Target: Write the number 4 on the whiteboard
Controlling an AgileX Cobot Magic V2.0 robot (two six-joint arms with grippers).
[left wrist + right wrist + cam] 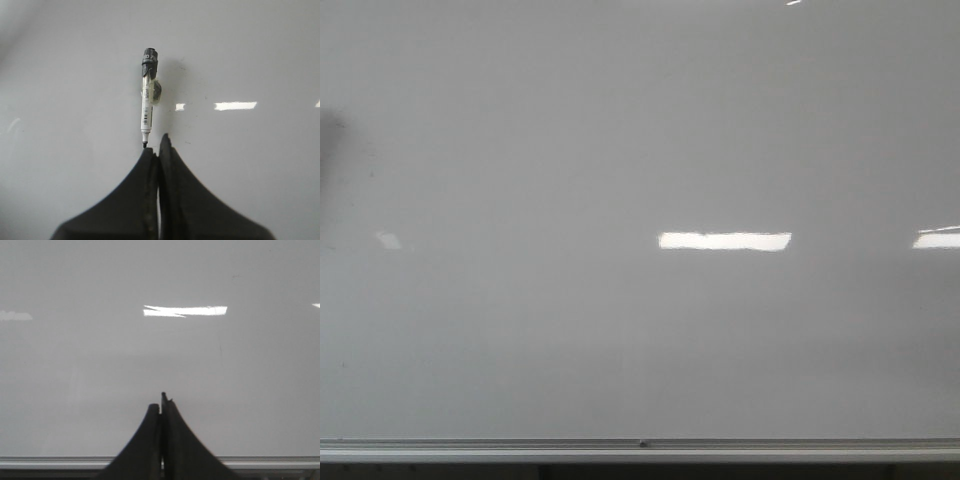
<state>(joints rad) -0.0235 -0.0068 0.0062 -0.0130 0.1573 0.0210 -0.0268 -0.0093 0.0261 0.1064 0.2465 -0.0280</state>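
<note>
The whiteboard [620, 130] is a glossy pale grey surface that fills the front view, and no number 4 is in view on it. Neither gripper shows in the front view. In the left wrist view a white marker [146, 107] with a dark far end and a lump of tape lies against the board [250, 50]. Its black tip points at my left gripper [157, 144] and sits just beyond the fingertips. That gripper is shut with nothing between its fingers. My right gripper [162, 400] is also shut and holds nothing, over the bare board [75, 365].
A silver frame rail [520, 447] runs along the board's lower edge and also shows in the right wrist view as a rail [50, 461] behind the fingers. Bright light reflections [725, 241] lie on the board. A dark shadow [328, 130] sits at the left edge.
</note>
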